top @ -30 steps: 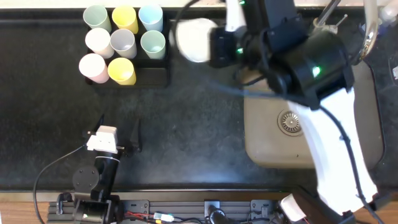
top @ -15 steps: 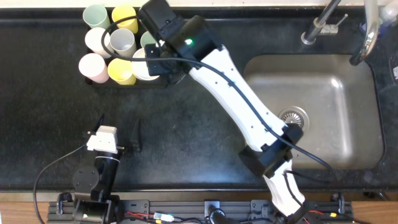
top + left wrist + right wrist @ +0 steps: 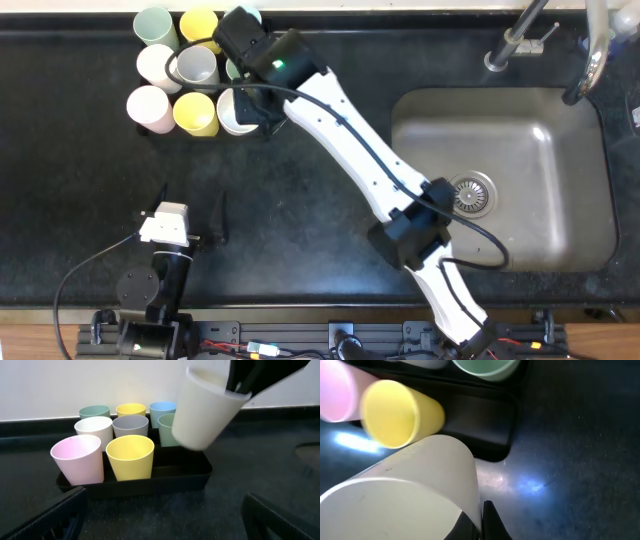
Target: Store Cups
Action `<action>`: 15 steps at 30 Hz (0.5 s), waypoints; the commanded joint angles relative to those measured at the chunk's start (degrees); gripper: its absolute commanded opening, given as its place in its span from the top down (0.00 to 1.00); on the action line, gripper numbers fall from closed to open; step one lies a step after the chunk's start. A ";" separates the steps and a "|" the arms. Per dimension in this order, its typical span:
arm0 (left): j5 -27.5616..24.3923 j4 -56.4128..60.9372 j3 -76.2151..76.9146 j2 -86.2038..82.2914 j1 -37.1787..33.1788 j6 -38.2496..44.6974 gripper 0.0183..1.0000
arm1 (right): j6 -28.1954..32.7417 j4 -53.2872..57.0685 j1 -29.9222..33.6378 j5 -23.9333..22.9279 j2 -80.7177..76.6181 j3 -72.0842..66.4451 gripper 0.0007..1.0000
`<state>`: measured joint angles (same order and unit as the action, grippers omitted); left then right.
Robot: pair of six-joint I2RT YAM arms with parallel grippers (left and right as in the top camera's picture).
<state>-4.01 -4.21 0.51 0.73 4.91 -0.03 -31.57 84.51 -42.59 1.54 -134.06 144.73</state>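
Over the tray's [image 3: 176, 468] near right corner, clamping the white cup [image 3: 205, 407] by the rim in the right gripper [image 3: 477, 524], beside the yellow cup [image 3: 130, 457]; by the counter's [image 3: 300, 230] near edge, with left gripper [image 3: 192, 196] splayed wide.

The worktop [image 3: 100, 200] is seen from overhead. The cup tray [image 3: 165, 481] is shared by all views: viewed level from the left wrist, closely from the right.

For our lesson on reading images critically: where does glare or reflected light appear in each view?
Right wrist view: bright glare patches on the dark counter beside the black tray, past the white cup. Left wrist view: a faint sheen on the counter. Top view: glints on the faucet and the steel sink.
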 commanded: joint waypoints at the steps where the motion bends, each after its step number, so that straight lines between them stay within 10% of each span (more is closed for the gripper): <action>1: 0.09 -0.22 -0.07 -0.59 0.33 -0.83 0.00 | -1.60 -1.42 -0.24 -2.45 -0.81 0.83 0.96; 15: 0.09 -0.22 -0.07 -0.59 0.33 -0.83 0.00 | -4.28 -4.17 -0.20 -5.33 -6.05 0.83 0.96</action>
<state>-4.01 -4.21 0.51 0.73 4.91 -0.03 -34.81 80.93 -42.59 -2.22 -138.93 144.73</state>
